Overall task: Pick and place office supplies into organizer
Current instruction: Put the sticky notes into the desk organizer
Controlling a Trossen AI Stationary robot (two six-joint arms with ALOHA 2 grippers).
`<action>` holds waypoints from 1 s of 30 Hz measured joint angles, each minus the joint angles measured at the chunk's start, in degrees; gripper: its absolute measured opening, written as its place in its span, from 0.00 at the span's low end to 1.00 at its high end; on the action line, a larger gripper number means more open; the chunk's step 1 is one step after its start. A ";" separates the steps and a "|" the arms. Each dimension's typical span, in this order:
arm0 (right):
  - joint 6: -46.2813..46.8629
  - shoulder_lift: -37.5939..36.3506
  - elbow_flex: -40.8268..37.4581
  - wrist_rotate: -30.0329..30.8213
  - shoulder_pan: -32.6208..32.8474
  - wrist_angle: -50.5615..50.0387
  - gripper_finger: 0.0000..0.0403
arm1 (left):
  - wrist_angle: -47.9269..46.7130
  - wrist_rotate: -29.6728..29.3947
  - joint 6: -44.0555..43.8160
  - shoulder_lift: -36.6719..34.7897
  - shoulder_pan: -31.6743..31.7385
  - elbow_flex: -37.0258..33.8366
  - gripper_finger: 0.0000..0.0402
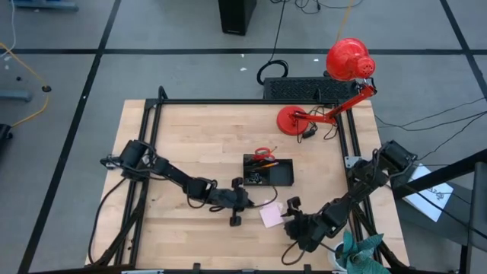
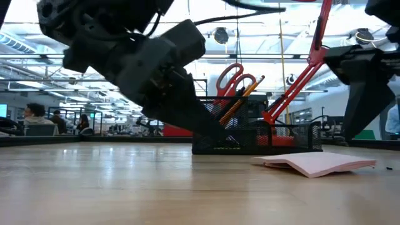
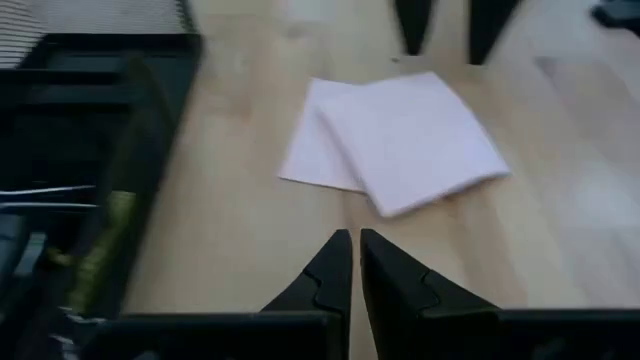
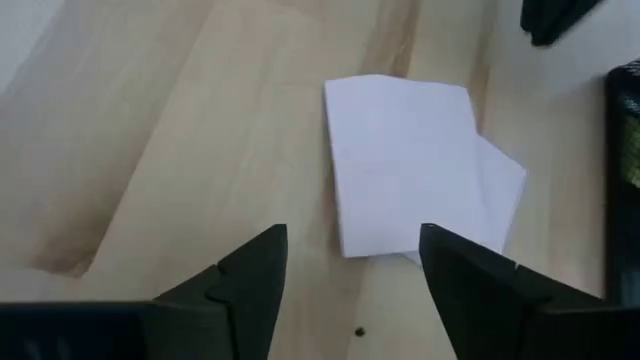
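Pink sticky-note pad [image 4: 410,165] lies just beyond open right tool [image 4: 350,265].

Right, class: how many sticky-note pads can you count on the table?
1. The pink sticky-note pad lies flat on the wooden table, just outside the organizer, between the two grippers. Others could be hidden inside the organizer.

Organizer [image 1: 280,173]: centre of the high view, on the table [image 1: 190,137].
Scissors [image 1: 263,153]: at the organizer's upper left corner.
Sticky-note pad [image 1: 272,215]: flat on the table, below the organizer.
Left gripper [image 1: 245,199]: left of the pad.
Right gripper [image 1: 292,211]: right of the pad.
Lamp base [image 1: 292,120]: upper right of the organizer.
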 joint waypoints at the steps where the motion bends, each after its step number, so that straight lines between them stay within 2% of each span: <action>1: 0.43 0.00 0.00 0.80 0.42 -0.24 0.55 | 0.05 0.00 0.00 0.00 0.43 0.00 0.08; 6: 1.46 0.28 0.04 4.50 1.44 -2.80 0.54 | 2.45 2.18 -1.05 2.65 2.49 0.29 0.08; 11: 0.06 1.27 0.09 5.61 1.44 -1.71 0.54 | 3.35 4.54 -1.50 9.15 2.99 5.57 0.08; 14: -0.53 2.60 0.09 5.48 1.24 -1.24 0.53 | 0.33 5.49 -1.42 11.67 2.85 9.74 0.08; 18: -0.47 4.01 0.21 5.97 1.55 -1.06 0.53 | -5.42 5.48 -0.60 12.36 2.47 13.42 0.08; 30: -4.32 6.01 0.13 11.59 2.43 2.61 0.53 | -6.17 5.93 -0.85 12.59 2.30 14.19 0.08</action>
